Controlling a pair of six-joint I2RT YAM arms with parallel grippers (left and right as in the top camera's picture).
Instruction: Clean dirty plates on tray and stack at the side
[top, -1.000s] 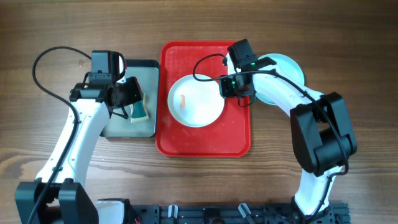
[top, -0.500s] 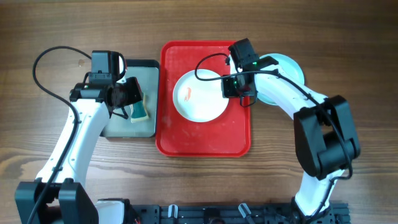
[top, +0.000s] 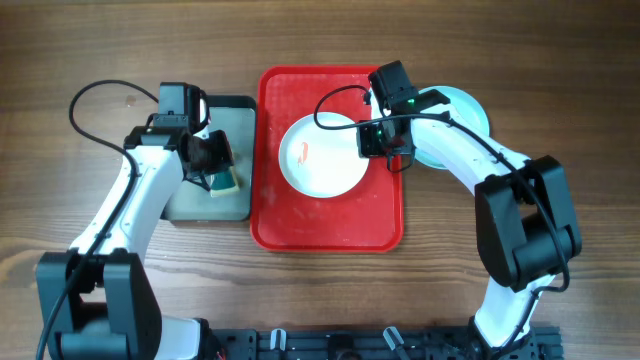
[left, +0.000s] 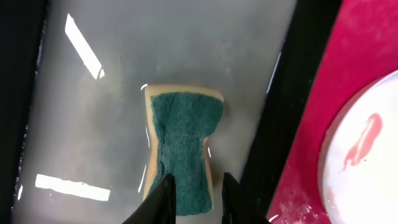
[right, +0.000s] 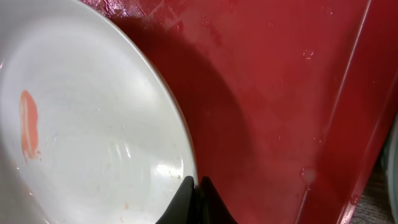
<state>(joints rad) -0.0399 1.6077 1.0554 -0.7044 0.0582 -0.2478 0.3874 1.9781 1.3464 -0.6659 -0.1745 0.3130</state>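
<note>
A white plate (top: 322, 157) with an orange-red smear (top: 300, 153) is on the red tray (top: 330, 225). My right gripper (top: 368, 140) is shut on the plate's right rim. In the right wrist view its closed tips (right: 196, 185) pinch the rim of the plate (right: 93, 124) above the tray (right: 280, 93). A light turquoise plate (top: 460, 115) lies on the table right of the tray, partly hidden by the right arm. My left gripper (top: 213, 160) hangs over a green-topped sponge (left: 183, 146), its fingers (left: 166, 196) slightly apart at the sponge's near end.
The sponge (top: 224, 180) lies in a dark grey tray (top: 238, 112) left of the red tray, its floor (left: 93, 93) wet and shiny. Bare wooden table (top: 100, 260) surrounds both trays. The right arm crosses above the turquoise plate.
The right gripper shut on the white plate's rim and the plate shifted slightly up and right. The left gripper's jaws parted over the sponge and the left arm moved a little down.
</note>
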